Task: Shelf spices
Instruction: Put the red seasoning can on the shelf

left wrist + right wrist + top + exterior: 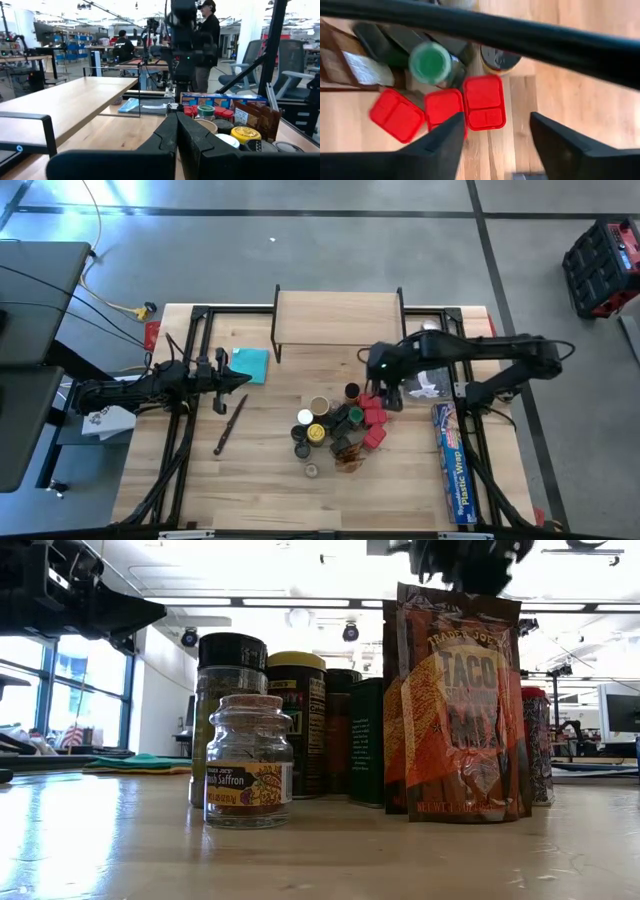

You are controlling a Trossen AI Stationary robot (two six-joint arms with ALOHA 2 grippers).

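The spices (335, 430) stand bunched in the middle of the table: round jars, three red boxes (442, 107) and orange-brown packets (460, 705). A small saffron jar (248, 760) stands nearest the front edge. The shelf (338, 318) stands on its black legs at the far middle of the table. My right gripper (495, 135) hangs open above the red boxes (375, 415), pointing steeply down and touching nothing. My left gripper (225, 385) is shut and level at the table's left, with nothing between its fingers (177, 135).
A teal cloth (250, 365) lies left of the shelf. A long blue plastic-wrap box (452, 465) lies near the right edge. A dark thin tool (230, 425) lies left of the spices. People stand in the room beyond the table (207, 35).
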